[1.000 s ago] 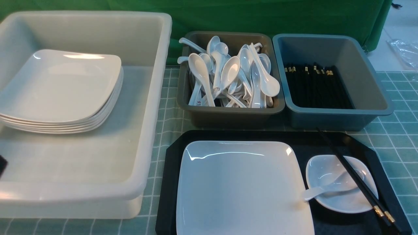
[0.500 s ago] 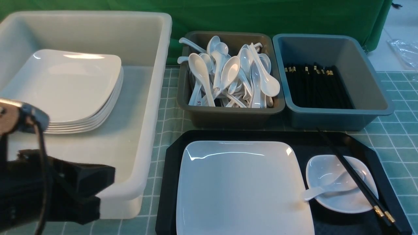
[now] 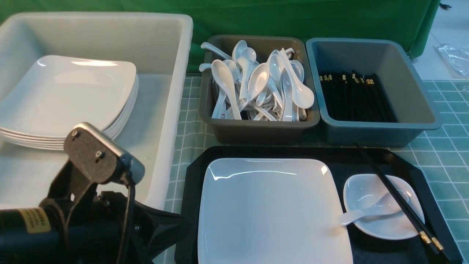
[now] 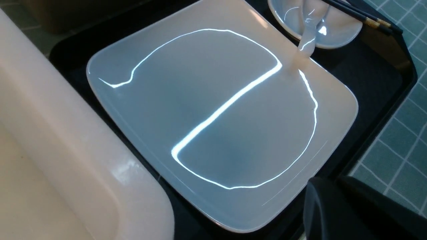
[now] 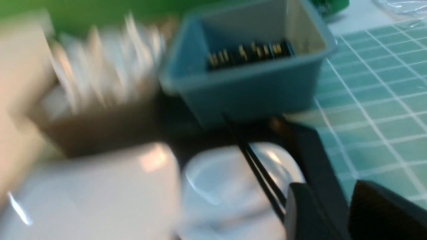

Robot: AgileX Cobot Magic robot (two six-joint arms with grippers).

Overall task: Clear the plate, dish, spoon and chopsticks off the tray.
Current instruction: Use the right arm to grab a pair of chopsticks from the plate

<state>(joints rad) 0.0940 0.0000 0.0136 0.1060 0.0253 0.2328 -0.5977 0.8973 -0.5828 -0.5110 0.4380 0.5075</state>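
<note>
A green cloth (image 3: 447, 165) with a white grid is covering the table, and a green backdrop (image 3: 293, 18) is hanging behind it. The tray (image 3: 351, 156) is lying on the cloth with its long axis running left to right. Left of the tray a white bin (image 3: 176, 110) is holding a stack (image 3: 73, 95) of plates. Behind the tray a brown bin (image 3: 256, 128) is holding spoons and a blue bin (image 3: 366, 132) is holding chopsticks.

The plate (image 3: 271, 212) is sitting flat on the tray's left part, its edges square to the tray's. The dish (image 3: 361, 190) is sitting on the tray's right part, just beside the plate. The spoon (image 3: 370, 212) is lying with its bowl in the dish and its handle pointing left, the end resting on the plate's rim. The chopsticks (image 3: 395, 198) are lying together across the dish. Their long axis is running diagonally from the tray's far edge to its near right corner, gold-banded ends nearest the robot and tips pointing toward the blue bin.

The left gripper (image 3: 168, 227) is hovering at the tray's near left corner, jaws closed on nothing. The right gripper (image 5: 333, 200), seen only in its blurred wrist view, is hanging over the tray's right edge near the chopsticks, its fingers standing apart with nothing between them.
</note>
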